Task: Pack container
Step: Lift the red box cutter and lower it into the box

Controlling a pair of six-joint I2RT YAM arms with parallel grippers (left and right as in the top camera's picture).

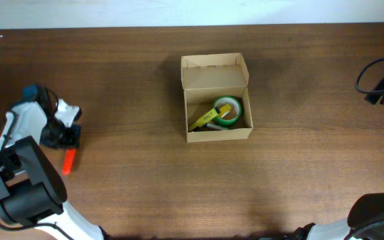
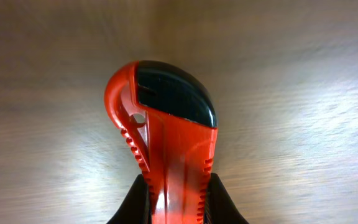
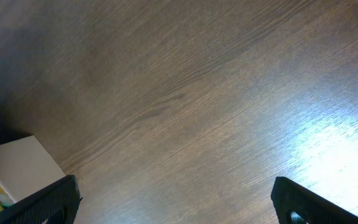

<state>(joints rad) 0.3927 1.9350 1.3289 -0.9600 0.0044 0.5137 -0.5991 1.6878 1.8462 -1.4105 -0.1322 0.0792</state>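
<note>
The container (image 1: 216, 98), a tan cardboard box with its flap lid standing open at the back, sits at the table's middle. Inside lie a green tape roll (image 1: 229, 110) and a yellow marker (image 1: 205, 118). My left gripper (image 1: 69, 143) is at the far left, shut on a red plastic tool (image 1: 69, 161) just over the table. In the left wrist view the tool (image 2: 166, 137) has ridged edges and a black rounded tip, and the black fingers (image 2: 135, 205) press both its sides. My right gripper (image 3: 176, 199) stands open over bare wood, with the container's corner (image 3: 17, 165) to its left.
The brown wooden table (image 1: 299, 173) spans the view. My right gripper and its black cable hang at the right edge. The right arm's base (image 1: 379, 213) sits at the bottom right corner, the left arm's body (image 1: 25, 187) at the bottom left.
</note>
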